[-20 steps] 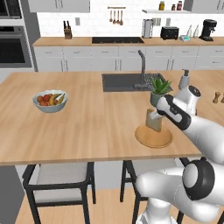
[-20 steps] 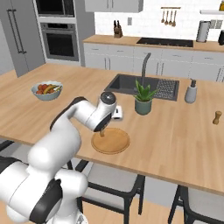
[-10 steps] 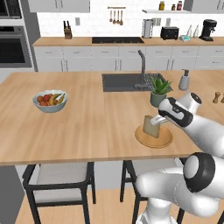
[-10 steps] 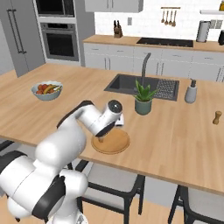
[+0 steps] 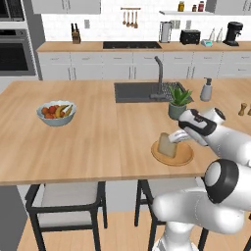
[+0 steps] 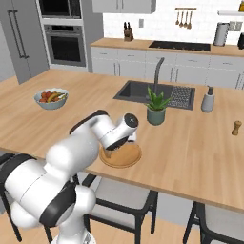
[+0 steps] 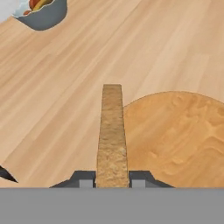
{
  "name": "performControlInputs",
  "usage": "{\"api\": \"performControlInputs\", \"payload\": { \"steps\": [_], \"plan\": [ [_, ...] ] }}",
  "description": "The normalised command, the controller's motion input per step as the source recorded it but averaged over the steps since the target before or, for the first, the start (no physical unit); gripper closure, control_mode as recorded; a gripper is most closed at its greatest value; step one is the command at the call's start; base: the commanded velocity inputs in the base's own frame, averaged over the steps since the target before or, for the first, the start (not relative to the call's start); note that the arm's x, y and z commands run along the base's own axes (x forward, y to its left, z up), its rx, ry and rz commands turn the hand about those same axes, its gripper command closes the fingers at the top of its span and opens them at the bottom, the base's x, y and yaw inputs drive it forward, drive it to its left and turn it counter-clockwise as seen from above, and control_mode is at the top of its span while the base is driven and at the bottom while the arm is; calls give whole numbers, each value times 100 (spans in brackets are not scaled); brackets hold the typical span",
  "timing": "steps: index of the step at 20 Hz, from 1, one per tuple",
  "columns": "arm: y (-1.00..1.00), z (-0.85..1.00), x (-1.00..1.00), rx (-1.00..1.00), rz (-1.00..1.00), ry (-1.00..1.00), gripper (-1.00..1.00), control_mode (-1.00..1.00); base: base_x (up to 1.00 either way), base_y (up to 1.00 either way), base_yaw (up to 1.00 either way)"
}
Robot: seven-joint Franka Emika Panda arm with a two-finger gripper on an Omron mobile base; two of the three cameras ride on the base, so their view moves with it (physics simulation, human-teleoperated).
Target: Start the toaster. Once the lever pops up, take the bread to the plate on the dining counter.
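My gripper (image 7: 112,178) is shut on the bread (image 7: 112,135), a thin tan slice seen edge-on between the two dark fingertips (image 7: 85,178). In the left base view the bread (image 5: 166,146) stands upright, low over the left part of the round wooden plate (image 5: 179,158), with the gripper (image 5: 175,138) holding its upper right edge. I cannot tell whether the slice touches the plate (image 7: 183,131). The plate (image 6: 125,158) lies near the front edge of the dining counter (image 5: 98,137). The black toaster (image 5: 190,37) sits on the far back counter.
A potted plant (image 5: 179,102) stands just behind the plate, with the sink (image 5: 142,91) and faucet beyond it. A soap dispenser (image 5: 207,90) and a pepper grinder (image 5: 241,109) are to the right. A white fruit bowl (image 5: 56,112) sits far left. Stools stand below the counter's front edge.
The hand has carried the bread down and a little left, from above the plate to just over its surface. The grip has stayed the same.
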Motion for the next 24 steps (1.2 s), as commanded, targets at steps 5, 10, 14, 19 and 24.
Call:
{"api": "performControlInputs", "payload": {
  "steps": [5,10,14,19,24],
  "plan": [
    [-4,-25,29,3,0,1,100,-100,0,0,0],
    [-17,-21,33,0,0,0,100,-100,0,0,0],
    [-28,-34,13,0,0,0,100,-100,0,0,0],
    [-11,-42,-24,0,0,0,100,-100,0,0,0],
    [0,-24,-20,0,0,0,100,-100,0,0,0]
  ]
}}
